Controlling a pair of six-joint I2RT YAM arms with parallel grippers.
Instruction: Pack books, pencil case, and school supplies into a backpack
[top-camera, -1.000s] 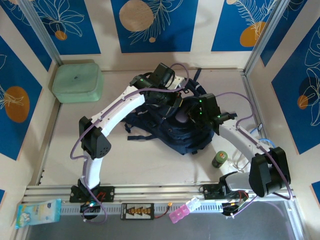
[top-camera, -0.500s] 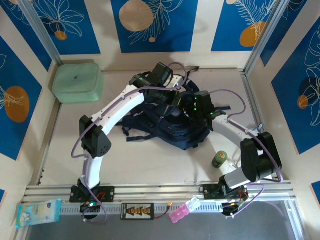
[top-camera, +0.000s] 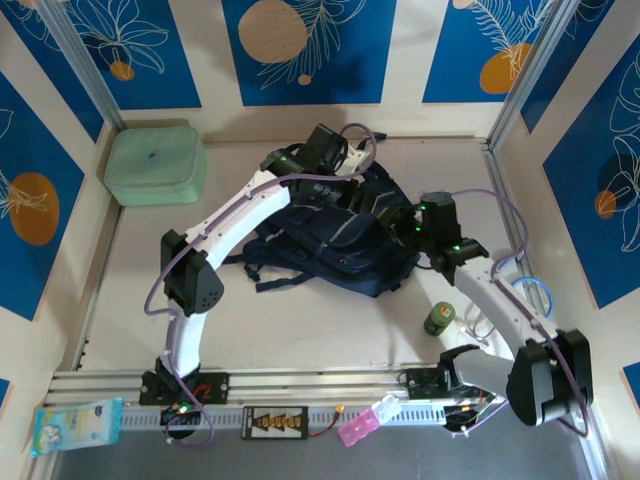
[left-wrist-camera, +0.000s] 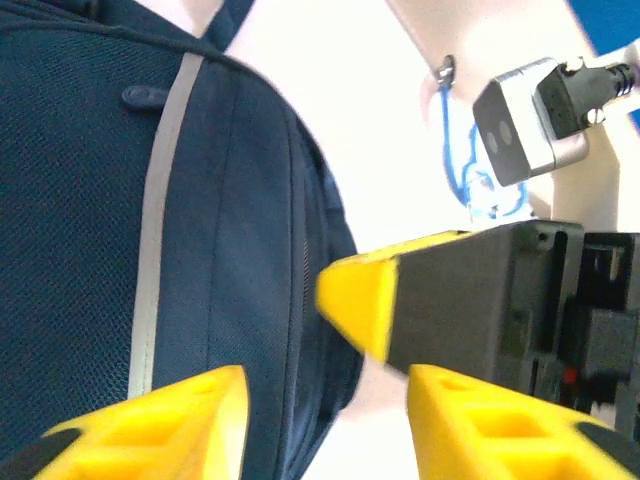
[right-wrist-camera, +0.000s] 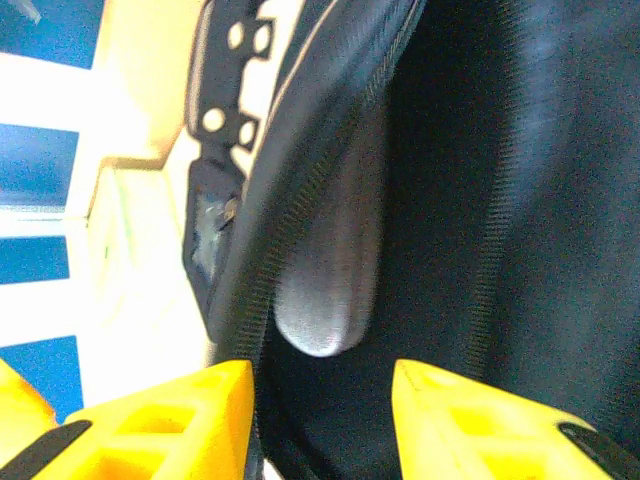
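The navy backpack (top-camera: 335, 245) lies on the table centre, its pale stripe (left-wrist-camera: 160, 200) showing in the left wrist view. My left gripper (top-camera: 368, 198) hovers at the backpack's far right edge, open (left-wrist-camera: 325, 400), with the bag's side and bare table between its fingers. Just to its right my right gripper (top-camera: 402, 226) is also open (right-wrist-camera: 320, 385), its jaws either side of dark backpack fabric below a grey patch (right-wrist-camera: 330, 270). The right gripper's yellow fingertip (left-wrist-camera: 360, 300) shows close to the left one. The books and pencil case are out of view.
A mint-green boxy case (top-camera: 155, 163) sits at the back left. A small green bottle (top-camera: 438, 319) stands right of the backpack, beside a blue cable loop (top-camera: 528, 290). A pale-blue packet (top-camera: 75, 425) and a pink item (top-camera: 362, 424) lie by the front rail.
My left gripper has opened. The right arm swung out to the right, off the top of the backpack, and its jaws widened. The backpack now lies flatter.
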